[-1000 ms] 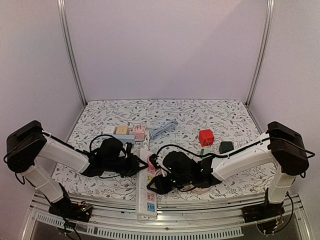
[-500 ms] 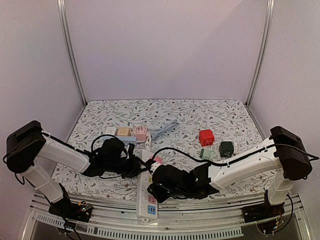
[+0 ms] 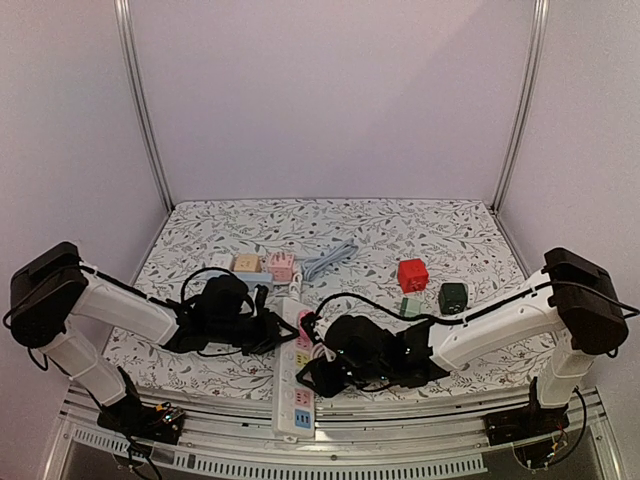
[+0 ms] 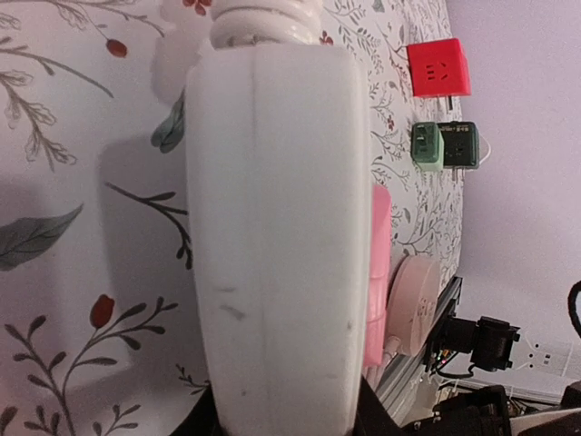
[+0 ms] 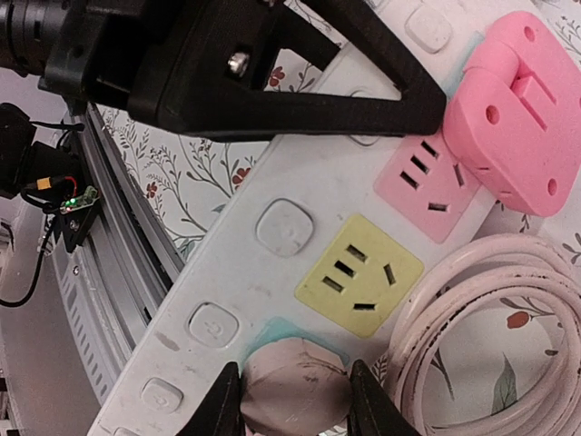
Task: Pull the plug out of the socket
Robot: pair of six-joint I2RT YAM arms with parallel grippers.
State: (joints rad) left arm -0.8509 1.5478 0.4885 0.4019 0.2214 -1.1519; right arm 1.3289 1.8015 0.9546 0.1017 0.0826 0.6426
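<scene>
Found right end effector (image 5: 295, 400) clamped on pale plug (image 5: 295, 377), jaws pressed against both flanks. Judged pale plug seated in socket strip (image 5: 272, 300), in the strip's 6 o'clock half as seen from above. Could not verify depth of seating, with the plug cut off by the frame edge.

Noted along the strip toward 12 o'clock from the grip: free yellow outlet (image 5: 363, 272), free pink outlet (image 5: 425, 184), then pink plug (image 5: 517, 127) sitting on the strip. Recorded coil of pale cable (image 5: 490, 327) just beside the strip on its 3 o'clock side.

Found left end effector (image 3: 278, 330) closed on the same strip near its 12 o'clock end, reaching in from 9 o'clock. Confirmed by the left wrist view, with white strip body filling the gap between the jaws. Right arm seen reaching in from 3 o'clock.

Logged farther out on floral table (image 3: 450, 230):
- red cube adapter (image 3: 412, 274) at 2 o'clock of the strip, well apart
- light green adapter (image 3: 410, 305) and dark green adapter (image 3: 452, 295) side by side just below it
- blue-grey cable bundle (image 3: 328, 258) at 1 o'clock
- row of small adapters (image 3: 247, 262) at 11 o'clock
</scene>
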